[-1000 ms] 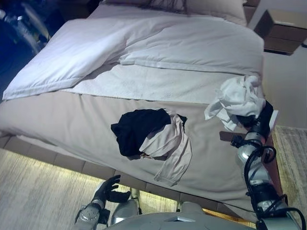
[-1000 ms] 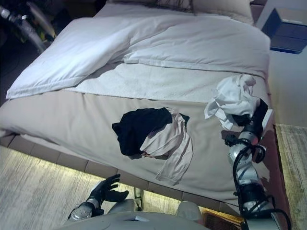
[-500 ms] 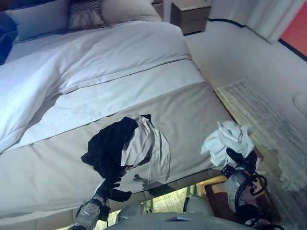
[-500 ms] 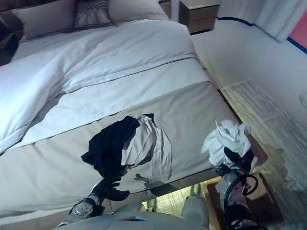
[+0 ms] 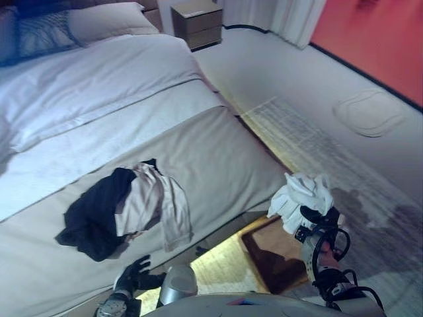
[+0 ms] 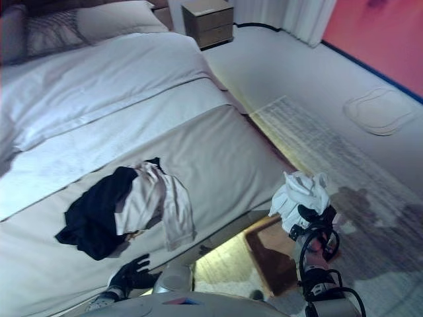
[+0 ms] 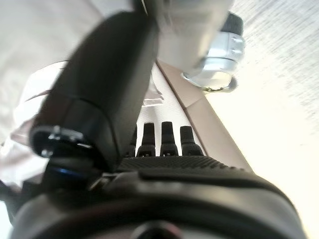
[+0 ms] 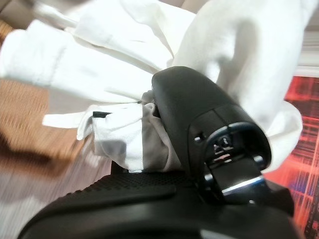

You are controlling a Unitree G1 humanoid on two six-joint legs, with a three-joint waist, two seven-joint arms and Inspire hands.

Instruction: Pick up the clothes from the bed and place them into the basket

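Right wrist view: the right hand (image 8: 199,149) has its thumb and fingers curled into a bunched white garment (image 8: 124,59), which fills most of what shows past the hand.
Right hand, from the head views: it is raised at the near right, beyond the foot corner of the bed (image 5: 218,152), with the white garment (image 5: 303,197) hanging from its grasp above the floor.
Below the right hand: a brown rectangular basket stands on the floor beside the bed's corner; a pale striped rug (image 5: 317,145) runs along the right side of the bed.
Left hand: the left hand (image 5: 135,274) shows low at the near left, by the bed's near edge, fingers straight and spread, holding nothing. Its wrist view shows the fingers (image 7: 169,139) in a straight row.
Clothes on the bed: a black garment (image 5: 92,214) and a light beige garment (image 5: 155,205) lie together in a heap on the grey cover at the near left, the beige one overlapping the black one's right side.
Far end: white bedding and pillows (image 5: 99,23) at the head, a wooden nightstand (image 5: 196,23) just right of them.
Basket: it is the brown one on the floor beside the bed's corner.
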